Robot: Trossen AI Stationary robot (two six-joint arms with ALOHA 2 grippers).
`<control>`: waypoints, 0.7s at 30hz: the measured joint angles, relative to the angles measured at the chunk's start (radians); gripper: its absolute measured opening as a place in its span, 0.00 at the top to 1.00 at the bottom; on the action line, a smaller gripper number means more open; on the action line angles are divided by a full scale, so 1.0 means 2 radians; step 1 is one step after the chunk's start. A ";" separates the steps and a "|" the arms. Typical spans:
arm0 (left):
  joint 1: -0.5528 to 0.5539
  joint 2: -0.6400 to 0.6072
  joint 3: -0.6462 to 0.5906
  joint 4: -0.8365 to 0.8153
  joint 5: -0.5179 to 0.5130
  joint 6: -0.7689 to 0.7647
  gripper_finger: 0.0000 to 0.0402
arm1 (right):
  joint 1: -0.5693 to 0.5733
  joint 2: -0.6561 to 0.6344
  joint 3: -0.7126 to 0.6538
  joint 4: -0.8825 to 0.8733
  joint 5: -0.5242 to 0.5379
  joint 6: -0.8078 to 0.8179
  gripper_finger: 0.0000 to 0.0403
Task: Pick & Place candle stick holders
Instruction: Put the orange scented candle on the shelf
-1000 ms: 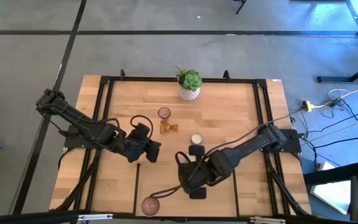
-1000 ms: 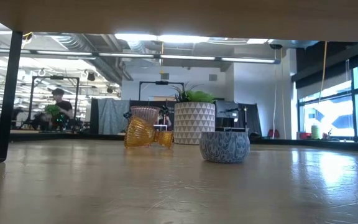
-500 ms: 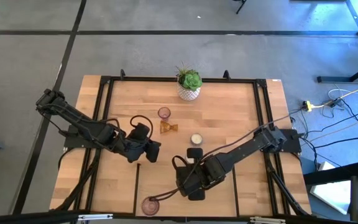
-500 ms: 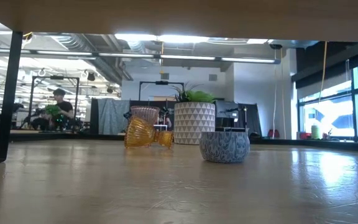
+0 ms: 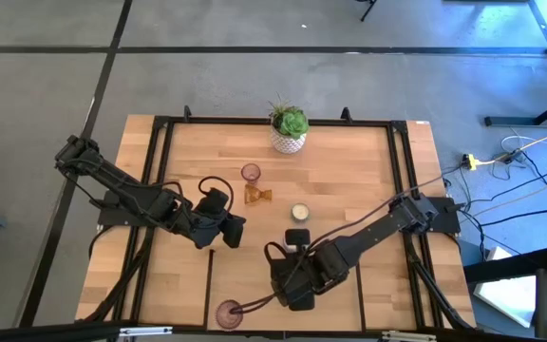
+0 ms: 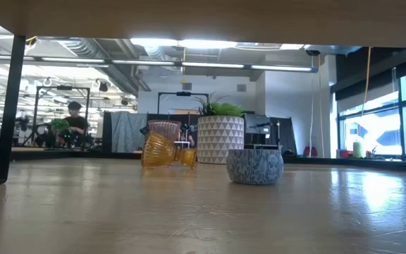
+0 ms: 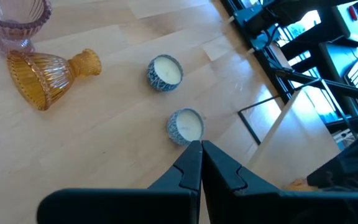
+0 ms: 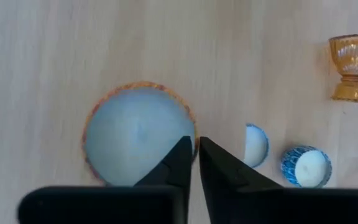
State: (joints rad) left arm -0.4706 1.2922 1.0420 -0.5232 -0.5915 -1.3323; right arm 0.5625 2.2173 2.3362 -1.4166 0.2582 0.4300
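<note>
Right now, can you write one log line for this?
right gripper: over pale orange-rimmed holder, near front edge | left gripper: shut, waiting

Right claw (image 8: 194, 163) hides part of one cream holder (image 8: 257, 145).

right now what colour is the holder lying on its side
Amber ribbed glass holder, clearest in the left wrist view.
</note>
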 joint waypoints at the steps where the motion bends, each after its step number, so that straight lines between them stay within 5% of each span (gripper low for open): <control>1: 0.000 0.000 0.000 0.000 0.000 0.000 1.00 | 0.001 -0.001 0.000 0.001 0.000 0.000 0.89; 12: -0.001 0.000 0.000 0.001 0.004 0.000 1.00 | 0.002 -0.020 0.010 0.021 -0.010 -0.009 0.70; 21: -0.008 0.000 0.000 0.009 0.003 0.001 1.00 | 0.001 -0.083 0.010 -0.049 -0.128 0.044 0.82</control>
State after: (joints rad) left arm -0.4872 1.2922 1.0420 -0.5055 -0.5846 -1.3308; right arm 0.5651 2.0521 2.3566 -1.5142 0.0017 0.5175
